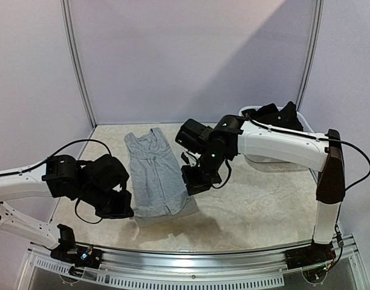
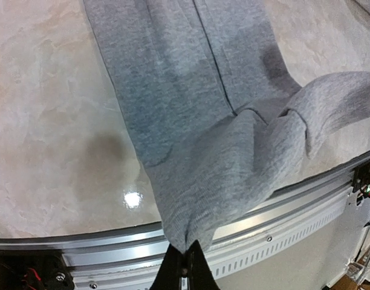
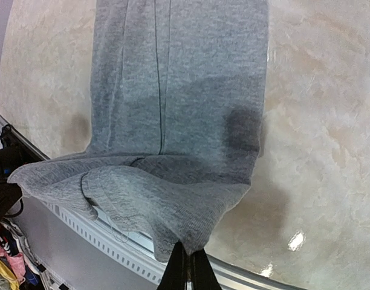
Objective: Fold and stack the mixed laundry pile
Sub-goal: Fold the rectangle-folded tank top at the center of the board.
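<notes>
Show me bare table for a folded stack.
Widest bare table lies right of the grey top, between the white basket and the near rail. Crowded: the top's near hem, pinched by the left gripper and right gripper.

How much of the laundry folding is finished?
Just started: no folded stack shows. The grey top lies flat on the table; the left end effector and right end effector each pinch a near corner, mid-fold. Black clothes in the white basket remain.

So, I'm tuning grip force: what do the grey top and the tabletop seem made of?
Grey top: soft matte knit, probably cotton jersey; heathered texture, limp folds. Tabletop: hard, glossy, marble-look, perhaps laminate; beige veining and a bright light reflection.
</notes>
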`<action>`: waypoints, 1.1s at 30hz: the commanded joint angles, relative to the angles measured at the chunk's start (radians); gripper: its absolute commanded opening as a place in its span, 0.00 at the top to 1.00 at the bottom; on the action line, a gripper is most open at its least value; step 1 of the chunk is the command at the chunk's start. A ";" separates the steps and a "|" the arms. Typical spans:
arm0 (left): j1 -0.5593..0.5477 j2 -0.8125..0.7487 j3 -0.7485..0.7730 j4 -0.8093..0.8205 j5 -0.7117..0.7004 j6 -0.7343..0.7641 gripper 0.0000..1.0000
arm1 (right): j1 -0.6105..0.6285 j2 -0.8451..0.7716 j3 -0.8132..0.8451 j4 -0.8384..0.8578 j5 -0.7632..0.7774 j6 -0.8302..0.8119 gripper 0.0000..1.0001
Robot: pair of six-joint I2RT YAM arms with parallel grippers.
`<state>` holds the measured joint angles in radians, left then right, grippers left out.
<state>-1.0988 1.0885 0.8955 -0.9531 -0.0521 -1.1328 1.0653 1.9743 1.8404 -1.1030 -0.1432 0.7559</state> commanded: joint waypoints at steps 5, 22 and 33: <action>0.196 0.084 0.065 -0.011 0.041 0.192 0.97 | -0.090 0.107 0.149 -0.045 0.005 -0.087 1.00; 0.417 0.364 0.197 0.022 0.114 0.430 0.98 | -0.195 0.313 0.358 -0.024 -0.097 -0.183 1.00; 0.487 0.488 0.219 0.059 0.138 0.499 0.98 | -0.233 0.419 0.425 0.005 -0.135 -0.211 1.00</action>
<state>-0.6456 1.5391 1.0904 -0.9264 0.0612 -0.6788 0.8505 2.3501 2.2364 -1.1202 -0.2531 0.5663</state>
